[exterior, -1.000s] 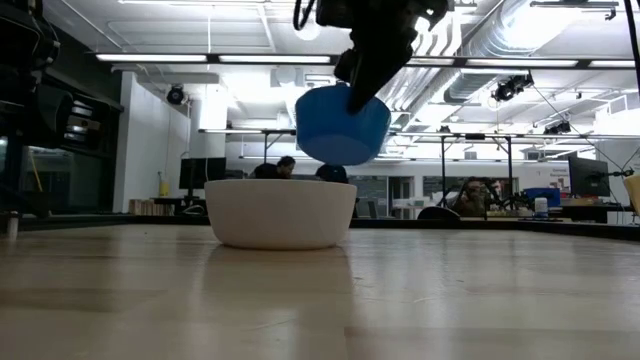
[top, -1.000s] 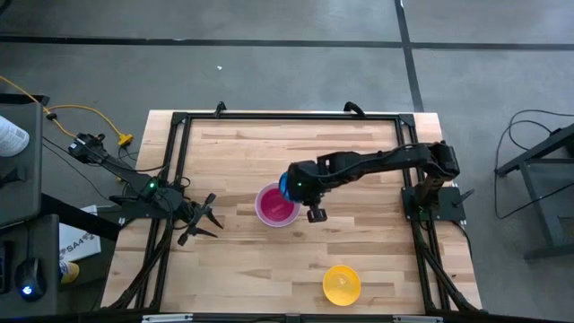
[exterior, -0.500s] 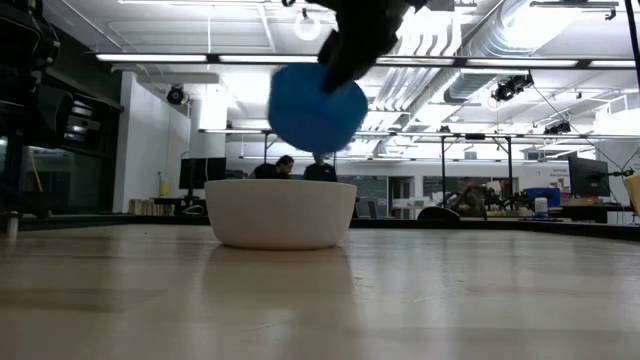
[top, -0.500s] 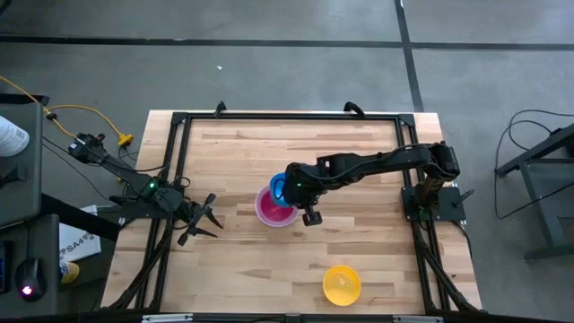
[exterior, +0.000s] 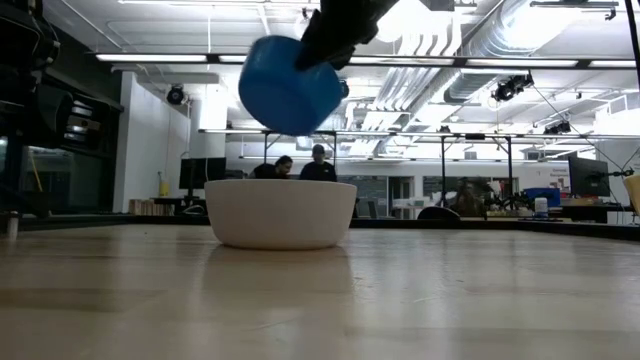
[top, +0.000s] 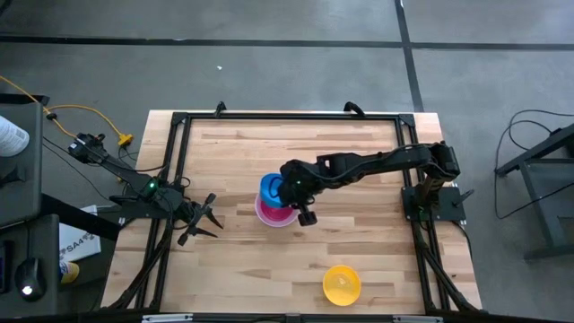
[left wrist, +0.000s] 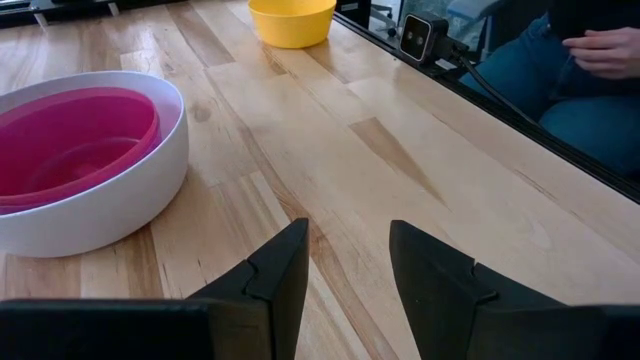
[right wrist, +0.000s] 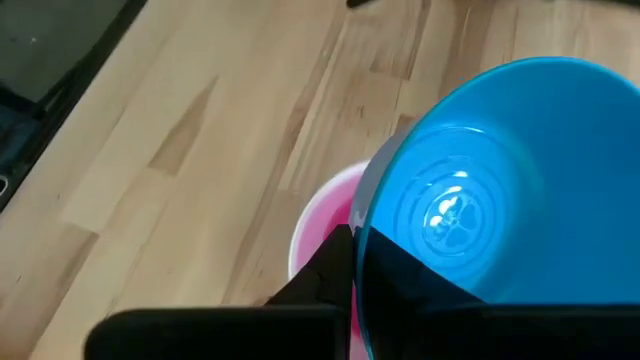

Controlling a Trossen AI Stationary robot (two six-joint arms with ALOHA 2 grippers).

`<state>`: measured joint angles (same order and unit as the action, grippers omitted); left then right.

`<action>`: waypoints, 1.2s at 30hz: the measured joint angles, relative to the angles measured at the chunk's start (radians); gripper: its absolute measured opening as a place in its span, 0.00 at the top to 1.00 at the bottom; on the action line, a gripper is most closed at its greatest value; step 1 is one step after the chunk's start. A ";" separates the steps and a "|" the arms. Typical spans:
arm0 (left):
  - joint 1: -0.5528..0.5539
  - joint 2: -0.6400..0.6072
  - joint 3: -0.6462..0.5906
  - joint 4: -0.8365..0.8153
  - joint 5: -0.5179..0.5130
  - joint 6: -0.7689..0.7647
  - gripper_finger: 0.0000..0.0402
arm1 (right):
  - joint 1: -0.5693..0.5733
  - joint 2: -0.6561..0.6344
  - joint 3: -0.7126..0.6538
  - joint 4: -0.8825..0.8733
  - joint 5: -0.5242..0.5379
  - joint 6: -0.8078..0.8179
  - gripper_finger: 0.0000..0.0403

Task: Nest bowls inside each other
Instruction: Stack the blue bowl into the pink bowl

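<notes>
A white bowl [top: 265, 217] stands on its base at the table's middle, with a red-pink bowl [top: 278, 213] nested in it. Just above them hangs a blue bowl [top: 271, 189], tilted, with my right gripper [top: 286, 190] shut on it. In the low view the blue bowl [exterior: 290, 85] hangs clear above the white bowl [exterior: 280, 212]. A yellow bowl [top: 342, 283] rests near the front edge. My left gripper [top: 203, 219] waits open at the table's left. My right gripper holds the blue bowl by its rim [right wrist: 362, 245], on the side toward the table's right. One finger [right wrist: 410, 292] is inside the bowl and one [right wrist: 332, 268] outside. The fingers slant down from the table's right. The bowl is lifted clear and tilted.
A black frame [top: 179, 161] borders the wooden tabletop. In the left wrist view the white bowl [left wrist: 120, 200] and yellow bowl [left wrist: 292, 20] lie ahead of my left gripper [left wrist: 348, 270]. A seated person's hand [left wrist: 605, 50] shows beyond the table edge.
My right gripper has moved toward the table's left edge and a little up, tipping as it went. The blue bowl has swung from beside the white bowl's right rim to a place over it, higher and more tilted.
</notes>
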<state>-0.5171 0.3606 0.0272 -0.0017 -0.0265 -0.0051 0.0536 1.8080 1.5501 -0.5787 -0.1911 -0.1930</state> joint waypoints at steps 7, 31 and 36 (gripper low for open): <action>0.000 0.000 0.000 0.000 0.000 0.000 0.65 | -0.007 0.000 0.000 0.073 0.000 -0.026 0.99; 0.000 0.003 0.000 0.000 0.000 0.000 0.65 | 0.014 0.210 0.267 -0.190 0.017 -0.069 0.99; 0.000 0.003 0.000 0.000 0.000 0.000 0.65 | 0.025 0.211 0.267 -0.235 0.032 -0.065 0.99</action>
<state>-0.5173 0.3637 0.0269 -0.0017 -0.0265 -0.0053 0.0788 2.0195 1.8172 -0.8135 -0.1589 -0.2581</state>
